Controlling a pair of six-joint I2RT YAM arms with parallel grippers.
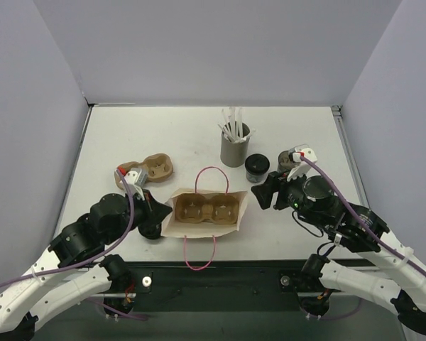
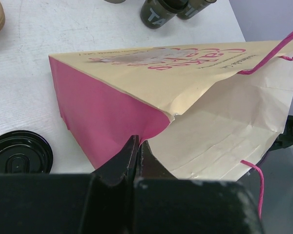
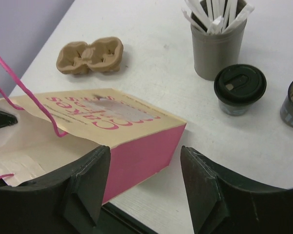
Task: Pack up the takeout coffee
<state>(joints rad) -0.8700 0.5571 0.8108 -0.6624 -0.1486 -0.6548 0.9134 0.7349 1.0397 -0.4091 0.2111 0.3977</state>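
Observation:
The takeout coffee (image 1: 257, 168), a short dark cup with a black lid, stands right of the paper bag and in front of the straw holder; it also shows in the right wrist view (image 3: 240, 89). A second dark cup (image 1: 287, 162) without a lid stands beside it. The cream and pink paper bag (image 1: 199, 230) lies open at the table's front with a brown cup carrier (image 1: 204, 209) inside. My left gripper (image 2: 138, 141) is shut on the bag's mouth edge at its left corner. My right gripper (image 3: 144, 156) hangs open just off the bag's pink right side, holding nothing.
A grey straw holder (image 1: 235, 145) full of white straws stands behind the cups. A spare brown cup carrier (image 1: 148, 169) lies at the back left. A loose flat black lid (image 2: 20, 152) rests by my left gripper. One pink handle trails over the front edge.

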